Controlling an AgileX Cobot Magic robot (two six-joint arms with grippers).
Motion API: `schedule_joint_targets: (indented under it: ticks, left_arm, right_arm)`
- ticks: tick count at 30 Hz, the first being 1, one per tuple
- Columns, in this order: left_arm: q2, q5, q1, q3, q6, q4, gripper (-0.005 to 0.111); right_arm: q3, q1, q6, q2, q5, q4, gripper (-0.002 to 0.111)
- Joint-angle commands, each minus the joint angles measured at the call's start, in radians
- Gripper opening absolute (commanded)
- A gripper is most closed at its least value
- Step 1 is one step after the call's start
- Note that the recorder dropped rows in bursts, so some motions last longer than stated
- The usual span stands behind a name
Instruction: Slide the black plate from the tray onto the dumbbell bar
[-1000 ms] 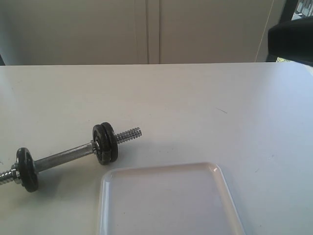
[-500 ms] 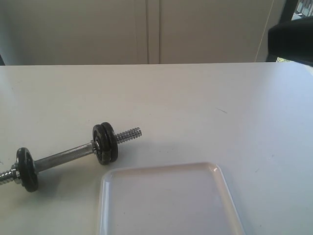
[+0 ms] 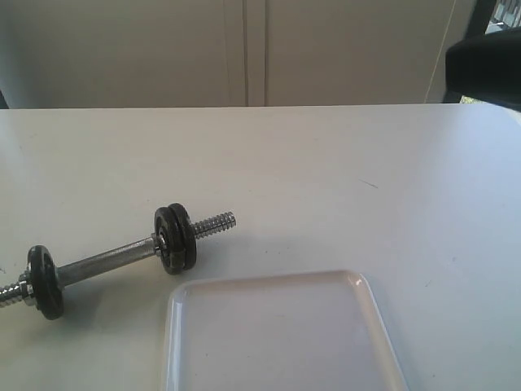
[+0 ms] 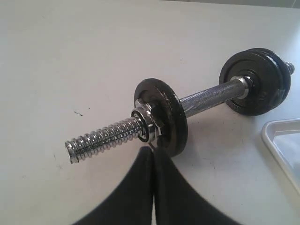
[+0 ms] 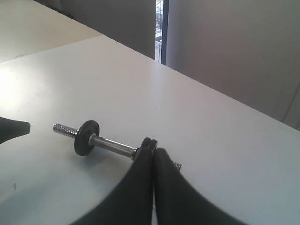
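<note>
Item: dumbbell bar, lying on the table, long axis slanting from your left side toward the tray.
Fitted: single disc on the left end, paired discs on the tray end.
The black plate is likely one of that pair; which one is unclear.
The tray holds nothing where it is visible.
Your left gripper has its jaws pressed together, empty, well clear of the single disc; it is the nearer arm.
Your right gripper is likewise closed and empty.

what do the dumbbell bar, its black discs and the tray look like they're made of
Dumbbell bar: chromed steel, likely; bright mirror-like threads, knurled grip. Black discs: probably cast iron, matte black coating with dull sheen. Tray: glossy white plastic or possibly ceramic; smooth reflective rim.
</note>
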Motion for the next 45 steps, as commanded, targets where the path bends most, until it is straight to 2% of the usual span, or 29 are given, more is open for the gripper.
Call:
schedule_joint_targets:
  ticks: [1, 6, 12, 20, 26, 29, 39, 45]
  left_arm:
    - [-0.005, 0.005, 0.002, 0.003, -0.003, 0.001, 0.000]
    - [-0.005, 0.005, 0.002, 0.003, -0.003, 0.001, 0.000]
    - [-0.005, 0.005, 0.002, 0.003, -0.003, 0.001, 0.000]
    - [-0.005, 0.005, 0.002, 0.003, -0.003, 0.001, 0.000]
    - [-0.005, 0.005, 0.002, 0.003, -0.003, 0.004, 0.000]
    - [-0.005, 0.005, 0.004, 0.003, -0.003, 0.057, 0.000]
    - [-0.005, 0.005, 0.091, 0.003, -0.002, 0.090, 0.000]
    - [-0.005, 0.005, 0.120, 0.003, -0.002, 0.149, 0.000]
  right_arm:
    - [0.006, 0.067, 0.005, -0.016, -0.010, 0.000, 0.000]
    - [0.006, 0.073, 0.005, -0.106, -0.012, 0.000, 0.000]
    - [0.006, 0.016, 0.005, -0.340, -0.010, 0.000, 0.000]
    - [0.006, 0.009, 0.005, -0.537, -0.010, 0.002, 0.000]
    - [0.018, 0.009, 0.005, -0.546, -0.010, 0.006, 0.000]
    - [0.044, 0.009, 0.005, -0.546, -0.010, 0.000, 0.000]
    - [0.191, 0.000, 0.003, -0.549, -0.010, -0.066, 0.000]
    - [0.327, -0.011, 0.003, -0.611, -0.010, -0.083, 0.000]
